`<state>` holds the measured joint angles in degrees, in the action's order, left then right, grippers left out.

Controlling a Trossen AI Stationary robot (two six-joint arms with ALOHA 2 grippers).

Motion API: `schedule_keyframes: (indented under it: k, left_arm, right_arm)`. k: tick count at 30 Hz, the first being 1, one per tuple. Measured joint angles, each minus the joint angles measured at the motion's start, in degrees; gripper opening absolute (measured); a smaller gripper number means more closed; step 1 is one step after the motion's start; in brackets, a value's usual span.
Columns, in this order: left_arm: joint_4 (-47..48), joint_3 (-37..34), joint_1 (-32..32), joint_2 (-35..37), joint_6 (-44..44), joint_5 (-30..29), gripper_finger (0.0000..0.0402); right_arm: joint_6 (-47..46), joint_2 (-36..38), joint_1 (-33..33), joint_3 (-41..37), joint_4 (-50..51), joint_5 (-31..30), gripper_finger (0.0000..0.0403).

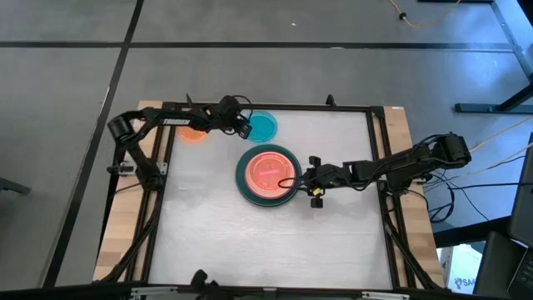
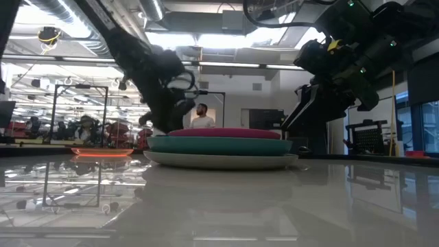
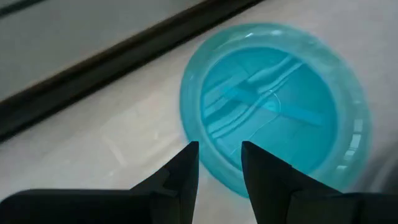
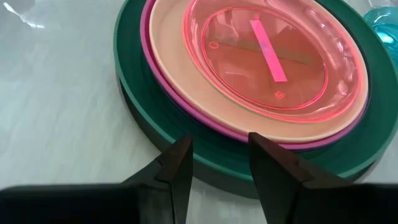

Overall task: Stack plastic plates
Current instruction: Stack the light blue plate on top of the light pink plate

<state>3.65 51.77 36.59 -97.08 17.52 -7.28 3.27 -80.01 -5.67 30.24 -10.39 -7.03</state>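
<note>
A stack of plates (image 1: 266,173) sits mid-table: grey at the bottom (image 2: 219,161), then teal-green (image 4: 134,93), magenta, peach (image 4: 171,56) and a translucent pink one on top (image 4: 273,56). A small blue plate (image 3: 280,106) lies flat near the far edge (image 1: 265,127), with a small translucent orange plate (image 1: 193,133) to its left. My left gripper (image 3: 219,152) is open, its fingertips over the blue plate's left rim. My right gripper (image 4: 217,146) is open at the stack's right edge (image 1: 304,179). I see no black plate.
A dark frame (image 1: 275,108) borders the white table top on its far, left and right sides. Bare table lies in front of the stack (image 1: 266,242). Cables trail off the right arm (image 1: 466,167). People stand in the room beyond (image 2: 201,116).
</note>
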Motion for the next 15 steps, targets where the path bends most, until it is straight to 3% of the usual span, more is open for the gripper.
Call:
schedule_keyframes:
  k: [9,15]
  left_arm:
    - [-4.1,0.0,2.1,-7.3,1.6,2.7,0.0114]
    - [-5.5,0.0,2.1,-8.2,1.5,3.4,0.0114]
  right_arm:
    - [0.0,0.0,0.0,0.0,0.0,0.0,0.0145]
    - [0.0,0.0,0.0,0.0,0.1,0.0,0.0145]
